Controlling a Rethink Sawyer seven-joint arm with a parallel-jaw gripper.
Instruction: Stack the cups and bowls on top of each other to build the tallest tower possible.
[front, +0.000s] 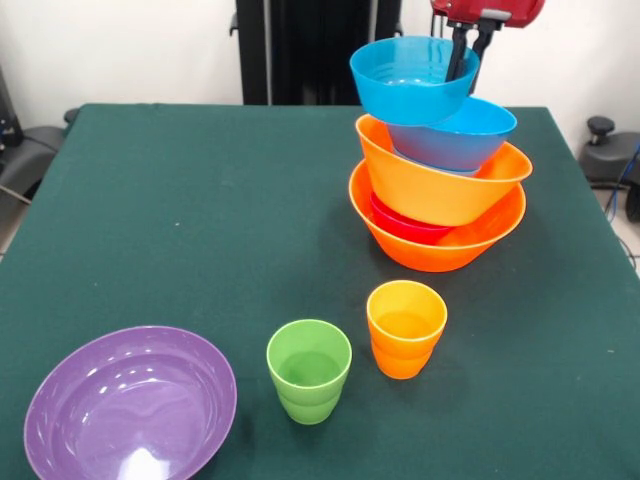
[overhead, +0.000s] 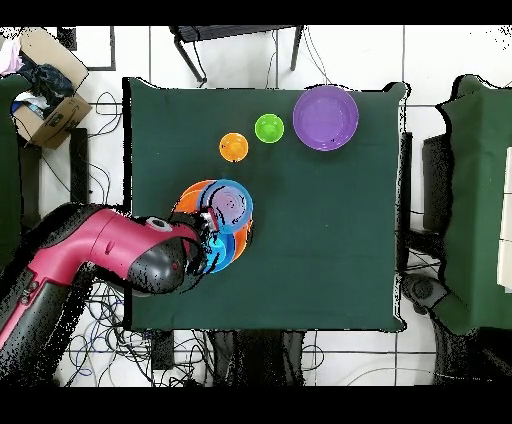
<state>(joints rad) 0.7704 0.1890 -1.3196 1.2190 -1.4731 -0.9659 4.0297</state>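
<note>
Tower stacks five bowls; two cups and one purple bowl stand apart; tool grips top blue bowl.

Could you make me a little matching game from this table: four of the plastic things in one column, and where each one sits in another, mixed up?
Things:
1. purple bowl
2. green cup
3. red bowl
4. top blue bowl

Places:
A. highest on the tower, with the gripper reaching into it
B. alone at the near left corner of the table
C. squeezed between the two orange bowls
D. standing on the cloth beside the orange cup

Pairs: 1-B, 2-D, 3-C, 4-A
</note>
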